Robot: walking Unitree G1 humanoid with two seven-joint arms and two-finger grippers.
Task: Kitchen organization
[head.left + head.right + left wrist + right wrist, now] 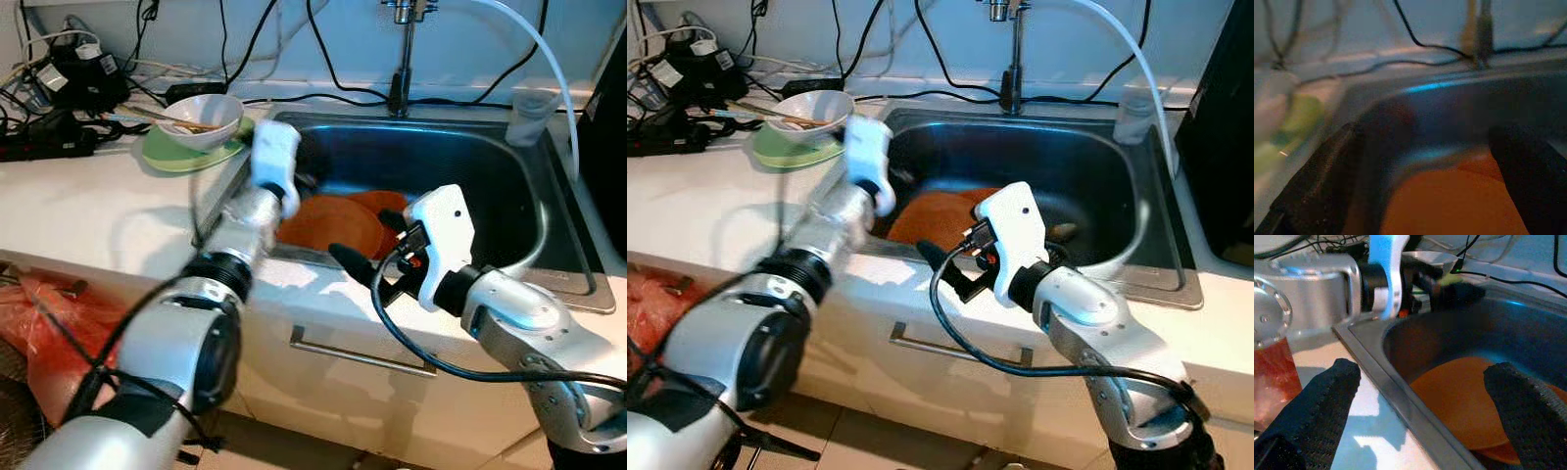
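The right gripper hangs over the front rim of the sink, its two black fingers spread wide with nothing between them — one finger sits above the white counter, the other above the basin. To its left, at about 10 o'clock and lower down, orange plates lie flat on the sink bottom, one overlapping another.

The left gripper reaches into the sink at its front left corner, at about 10 o'clock from the right one. Its fingers are also parted and hold nothing; the orange plates lie just below and between them, though whether the fingers touch a plate cannot be told.

Further out, on the counter at about 10 o'clock from the sink, a white bowl sits on a green plate, with what look like chopsticks resting in it. Behind that lies a tangle of black cables. A tap stands at 12 o'clock behind the basin — a clear cup sits at the back right corner. A red bag hangs below the counter on the left.
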